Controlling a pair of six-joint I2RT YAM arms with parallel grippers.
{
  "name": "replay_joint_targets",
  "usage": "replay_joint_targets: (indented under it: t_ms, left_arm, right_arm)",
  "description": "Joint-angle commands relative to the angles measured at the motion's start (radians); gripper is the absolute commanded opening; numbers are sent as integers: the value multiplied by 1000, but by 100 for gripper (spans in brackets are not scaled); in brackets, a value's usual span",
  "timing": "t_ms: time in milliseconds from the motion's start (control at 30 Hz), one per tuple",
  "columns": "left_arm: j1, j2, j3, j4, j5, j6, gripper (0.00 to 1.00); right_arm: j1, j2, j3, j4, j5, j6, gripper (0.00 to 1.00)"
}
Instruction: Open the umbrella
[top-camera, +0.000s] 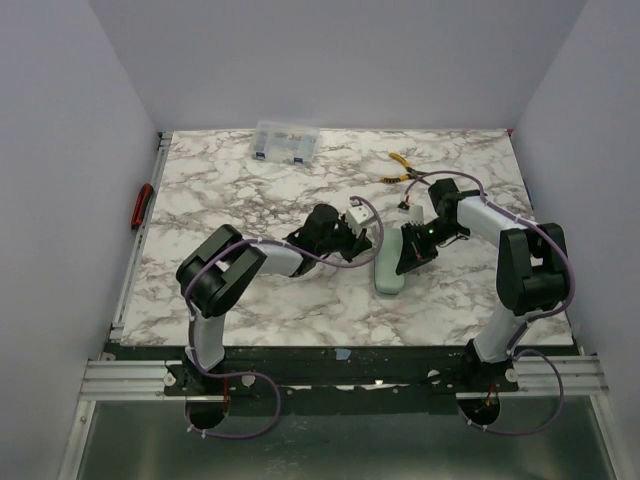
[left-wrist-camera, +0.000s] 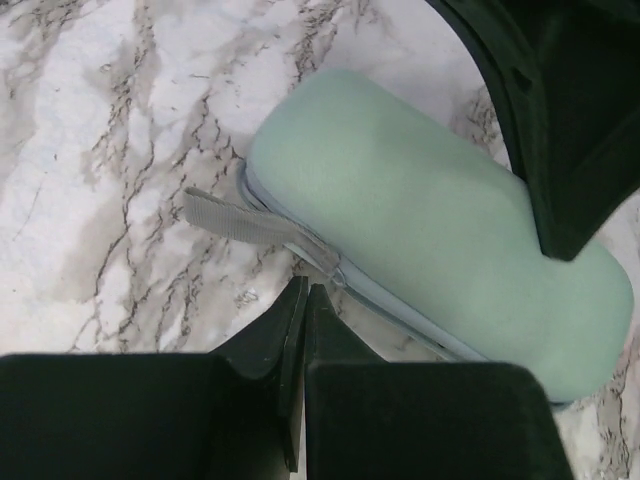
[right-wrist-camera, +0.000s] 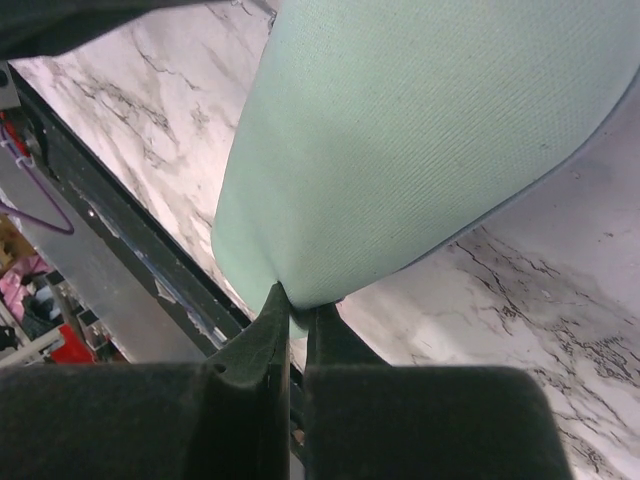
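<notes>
The right pincer (right-wrist-camera: 295, 305) was shut tight. Its tips looked to pinch the thin edge of the umbrella (right-wrist-camera: 400, 130), which was folded up in a soft, pale green cover. The left pincer (left-wrist-camera: 303, 298) was shut too, with nothing in it. Its tips sat just beside the umbrella's edge, near the grey strap (left-wrist-camera: 225, 213) but not touching it. The umbrella lay flat on the table (left-wrist-camera: 100, 150), near the middle and a little to the right, between the two pincers.

Some things could go wrong from here. The right pincer had only a small bit of cloth, so a pull might make it slip off. Then the umbrella could slide on the smooth table. The left pincer would have to open before it could take the strap. If it went in shut, it might just push the umbrella away. The strap was thin and lay flat, so it was easy to miss. The pliers (top-camera: 400, 168) and the box (top-camera: 286, 141) were well apart at the far side, out of the way.
</notes>
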Motion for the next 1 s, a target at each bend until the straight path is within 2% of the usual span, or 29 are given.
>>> replay_joint_targets:
  t_ms: [0, 67, 133, 200, 333, 400, 467, 733, 967]
  left_arm:
    - [29, 43, 100, -58, -18, -45, 0]
    - [30, 34, 105, -74, -8, -59, 1]
    - [35, 5, 88, -88, 13, -63, 25]
    - [50, -42, 52, -95, 31, -77, 47]
    - [92, -162, 10, -198, 36, -63, 76]
    - [125, -221, -8, -239, 42, -35, 97]
    - [160, -279, -16, -277, 66, -11, 98]
    - [256, -449, -16, -441, 90, 4, 99]
    - [272, -557, -56, -508, 164, -12, 99]
  right_arm:
    - [-4, 11, -13, -43, 97, -63, 1]
    - [-4, 13, 16, -38, 97, -59, 1]
    - [-4, 17, 47, -37, 84, -55, 1]
    - [-4, 19, 77, -43, 58, -43, 10]
    - [-4, 8, 112, -41, 26, -3, 40]
    - [-4, -8, 111, -38, 10, 15, 51]
    - [-4, -36, 98, -30, -22, 23, 55]
    - [-2, -69, 80, 39, -181, 56, 53]
    - [14, -49, 65, 110, -249, 90, 53]
